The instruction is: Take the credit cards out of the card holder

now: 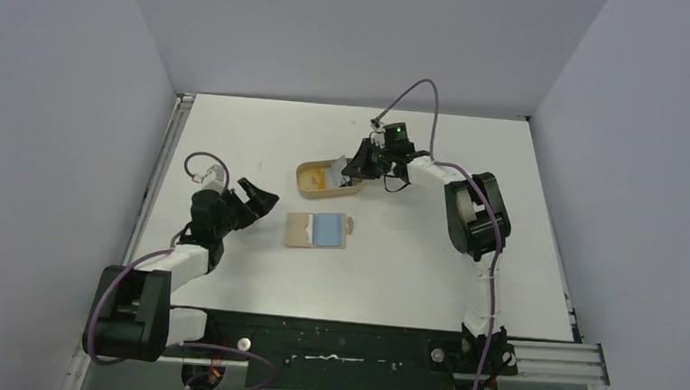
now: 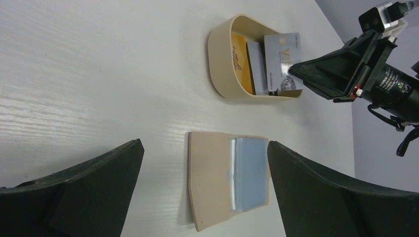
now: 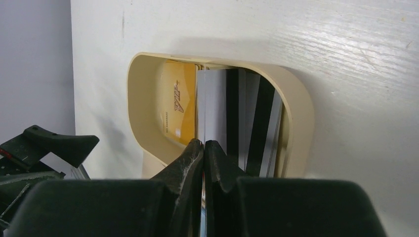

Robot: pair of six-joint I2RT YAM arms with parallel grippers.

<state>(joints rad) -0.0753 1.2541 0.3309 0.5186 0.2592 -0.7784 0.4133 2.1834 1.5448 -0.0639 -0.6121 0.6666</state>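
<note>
The tan card holder [image 1: 316, 230] lies open and flat on the table, its light blue inner panel [image 2: 251, 173] facing up. My left gripper [image 1: 258, 197] is open and empty just left of it; in the left wrist view its jaws [image 2: 205, 143] stand wide on either side of the card holder [image 2: 212, 182]. My right gripper [image 1: 358, 167] is shut on a bluish-grey credit card [image 2: 282, 61] and holds it on edge in the oval tan tray [image 1: 304, 182]. In the right wrist view the fingertips [image 3: 204, 144] pinch this card [image 3: 212, 108]. A yellow-orange printed card [image 2: 238, 57] lies in the tray.
The tray [image 2: 217, 59] also holds another pale card [image 2: 257, 66] standing beside the yellow one. Its rim [image 3: 296, 98] shows in the right wrist view. Grey walls enclose the white table on the left, back and right.
</note>
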